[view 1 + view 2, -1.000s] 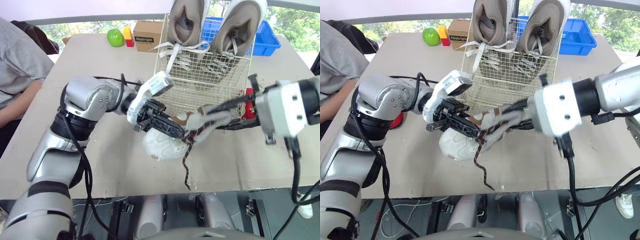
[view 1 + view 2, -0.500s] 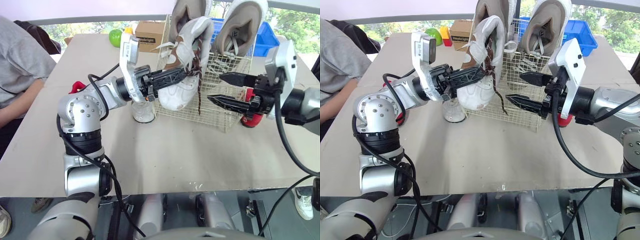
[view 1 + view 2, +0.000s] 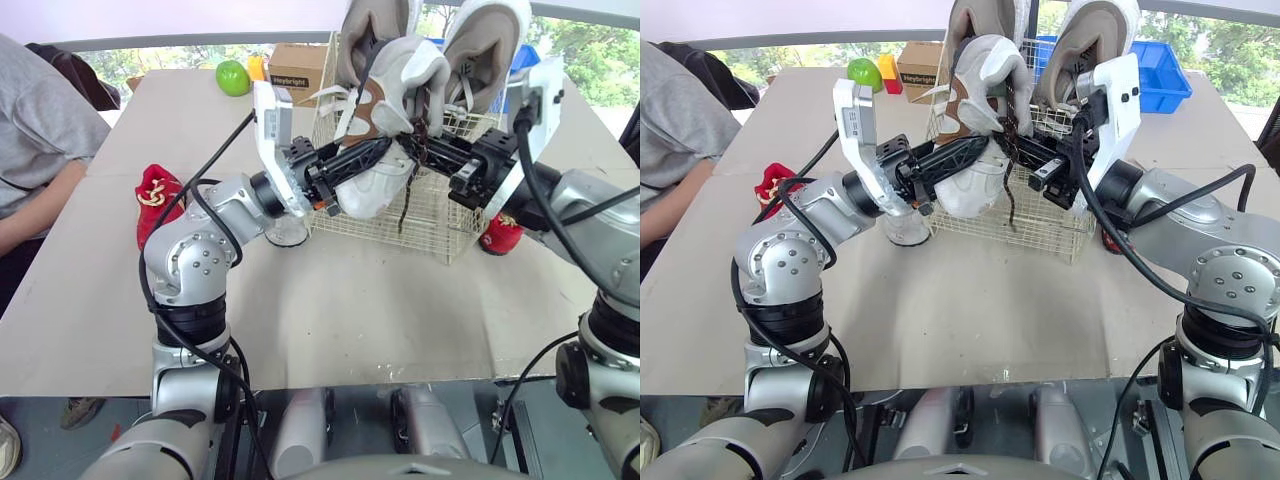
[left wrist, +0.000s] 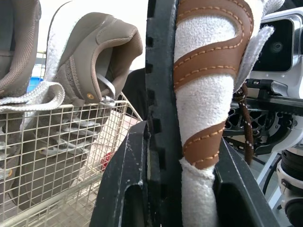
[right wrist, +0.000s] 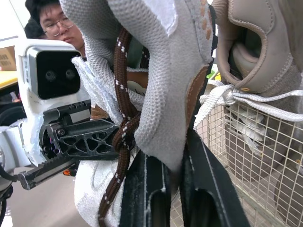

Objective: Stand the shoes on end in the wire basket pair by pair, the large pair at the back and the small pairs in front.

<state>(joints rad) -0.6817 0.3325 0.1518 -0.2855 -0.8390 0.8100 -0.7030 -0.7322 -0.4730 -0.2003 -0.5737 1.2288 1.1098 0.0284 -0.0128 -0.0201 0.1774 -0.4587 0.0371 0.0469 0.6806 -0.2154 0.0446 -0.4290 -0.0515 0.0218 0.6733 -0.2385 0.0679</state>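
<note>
Left eye view has the table (image 3: 330, 310) carrying the wire basket (image 3: 455, 220), whose back is taken by the large pair (image 3: 487, 35), two taupe trainers standing toe down with their heels above the rim; that leaves the front free for the small pairs. At the basket's front rim a white shoe (image 3: 412, 68) with brown trim hangs in the air between the two arms, and I judge it is not yet down inside the wires. The left gripper (image 3: 375, 155) is clamped narrow across its sole and side, bearing the weight, while the right gripper (image 3: 428, 150) pinches the mesh upper near the opening from the other side. The two-handed hold looks meant to pass the shoe from the left gripper to the right. A second white shoe (image 3: 287, 230) sits on the table just beside the basket, behind the left arm, probably its mate. One red shoe (image 3: 155, 192) lies well apart on the left. The brown lace (image 3: 404, 205) dangles loose before the wire wall and could snag there
</note>
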